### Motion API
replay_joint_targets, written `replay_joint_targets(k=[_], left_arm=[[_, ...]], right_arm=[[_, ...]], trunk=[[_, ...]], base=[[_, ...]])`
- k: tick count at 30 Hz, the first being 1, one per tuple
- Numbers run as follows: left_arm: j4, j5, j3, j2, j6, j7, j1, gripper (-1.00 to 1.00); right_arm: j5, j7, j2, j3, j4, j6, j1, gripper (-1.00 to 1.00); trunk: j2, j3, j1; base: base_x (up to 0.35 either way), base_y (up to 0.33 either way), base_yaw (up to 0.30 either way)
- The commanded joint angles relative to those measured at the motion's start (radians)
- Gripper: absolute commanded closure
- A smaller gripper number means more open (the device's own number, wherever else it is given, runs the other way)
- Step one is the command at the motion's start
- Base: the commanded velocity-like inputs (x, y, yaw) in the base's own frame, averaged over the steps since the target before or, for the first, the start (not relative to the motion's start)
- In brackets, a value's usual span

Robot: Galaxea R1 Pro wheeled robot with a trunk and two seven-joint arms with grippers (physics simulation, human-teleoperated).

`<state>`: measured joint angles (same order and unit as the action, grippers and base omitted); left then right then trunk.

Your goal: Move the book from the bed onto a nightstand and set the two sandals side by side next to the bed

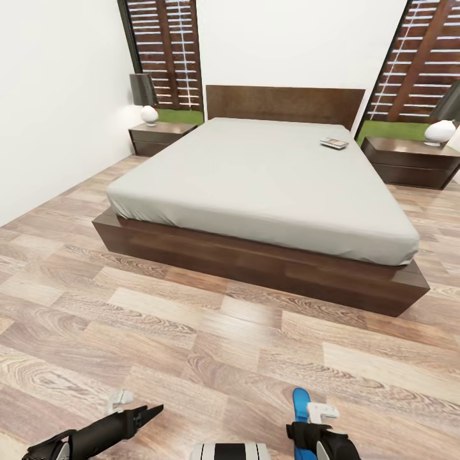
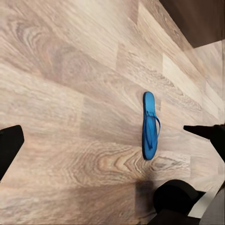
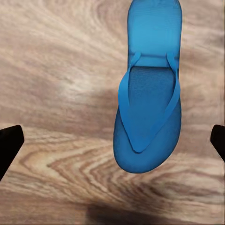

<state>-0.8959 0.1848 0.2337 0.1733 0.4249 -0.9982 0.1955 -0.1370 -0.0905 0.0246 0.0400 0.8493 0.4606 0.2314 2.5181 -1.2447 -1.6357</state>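
Note:
The bed [image 1: 268, 179], with a grey mattress and a dark wood frame, stands ahead of me. The book [image 1: 333, 143] lies flat on the mattress near its far right corner. A nightstand [image 1: 160, 135] flanks the bed on the left and another nightstand [image 1: 409, 161] on the right. One blue sandal [image 1: 300, 407] lies sole-down on the plank floor close to me, partly behind my right arm. My right gripper [image 3: 112, 143] hangs open just above that sandal [image 3: 147, 108], fingertips wide apart. My left gripper [image 2: 108, 138] is open and empty over bare floor, the sandal [image 2: 150, 125] off to one side.
A white-based lamp [image 1: 148, 114] with a dark shade stands on the left nightstand and another lamp [image 1: 441, 131] on the right one. Slatted windows rise behind both. A white wall [image 1: 51, 115] runs along the left. Wood floor [image 1: 191, 332] spreads between me and the bed.

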Motion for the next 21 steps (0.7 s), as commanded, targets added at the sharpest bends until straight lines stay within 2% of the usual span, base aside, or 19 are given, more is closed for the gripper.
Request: replay_joint_targets(k=[1,4,7,11,16,21], left_arm=[[-0.008,0.005,0.001,-0.002,0.010,-0.002,0.002,-1.00],[-0.082,0.006,0.001,-0.018,0.015,-0.006,0.038,-1.00],[-0.109,0.015,0.001,-0.022,0.017,-0.007,0.052,-1.00],[-0.123,0.061,0.000,-0.026,0.017,0.010,0.060,-1.00],[-0.122,0.074,0.000,-0.026,0.016,0.077,0.062,-1.00],[-0.124,0.077,0.001,-0.025,0.017,0.090,0.062,-1.00]], right_arm=[[-0.010,-0.014,-0.001,0.003,0.002,-0.001,0.000,-1.00],[-0.011,-0.026,-0.005,0.003,0.012,-0.018,0.000,-1.00],[-0.012,-0.028,-0.008,0.003,0.039,-0.020,0.000,-1.00],[-0.012,-0.028,-0.012,-0.001,0.073,-0.021,0.000,-1.00],[-0.013,-0.028,-0.016,-0.004,0.088,-0.022,0.000,-1.00],[-0.012,-0.028,-0.016,-0.005,0.089,-0.022,0.000,-1.00]], trunk=[[0.000,-0.001,0.000],[0.000,-0.001,0.000],[0.000,-0.001,0.000],[0.000,-0.001,0.000],[0.000,-0.001,0.000],[0.000,-0.001,0.000]], base=[[0.000,0.000,0.000],[0.000,0.000,0.000],[0.000,0.000,0.000],[0.000,0.000,0.000],[0.000,0.000,0.000],[0.000,0.000,0.000]])
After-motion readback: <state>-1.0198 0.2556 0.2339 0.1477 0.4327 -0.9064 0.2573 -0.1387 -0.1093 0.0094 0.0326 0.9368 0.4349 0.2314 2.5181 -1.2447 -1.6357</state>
